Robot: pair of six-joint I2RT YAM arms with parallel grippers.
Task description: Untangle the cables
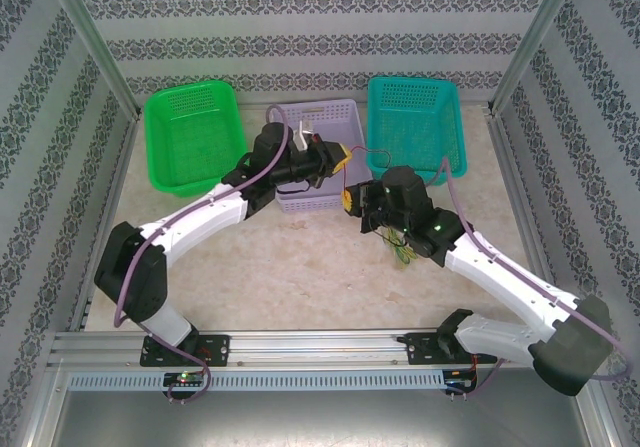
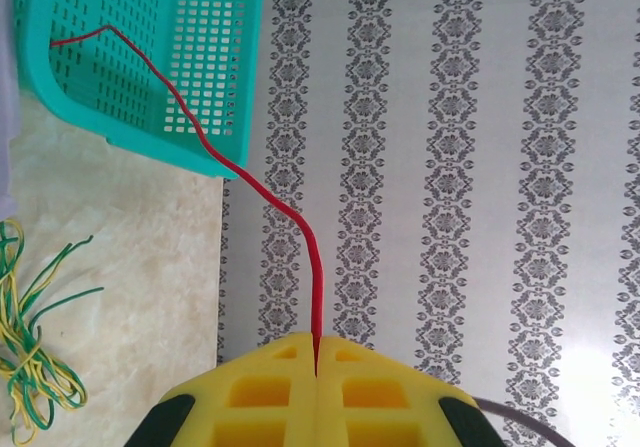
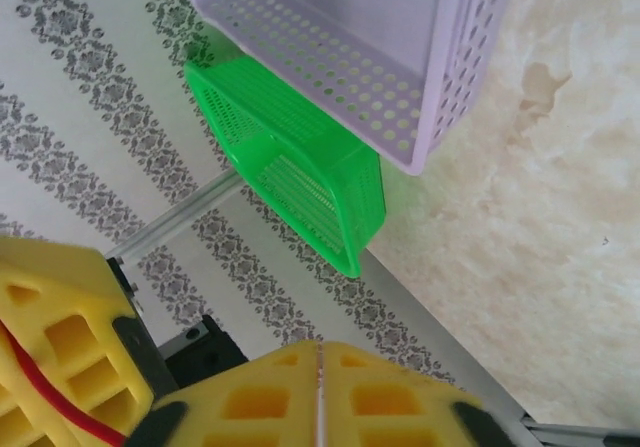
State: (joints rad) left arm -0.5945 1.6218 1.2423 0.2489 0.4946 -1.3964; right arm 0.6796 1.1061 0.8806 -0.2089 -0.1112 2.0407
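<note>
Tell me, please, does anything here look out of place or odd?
Two things. A red cable stretches through the air from the shut left pincer to the teal basket. Yellow-green cables lie in a tangled heap on the table.

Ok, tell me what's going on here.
It's a cable-untangling job. The left hand is shut on a red cable, which stretches toward the teal basket. The right hand is shut beside it, with nothing seen in its grip. A yellow-green tangle lies loose on the table.
</note>
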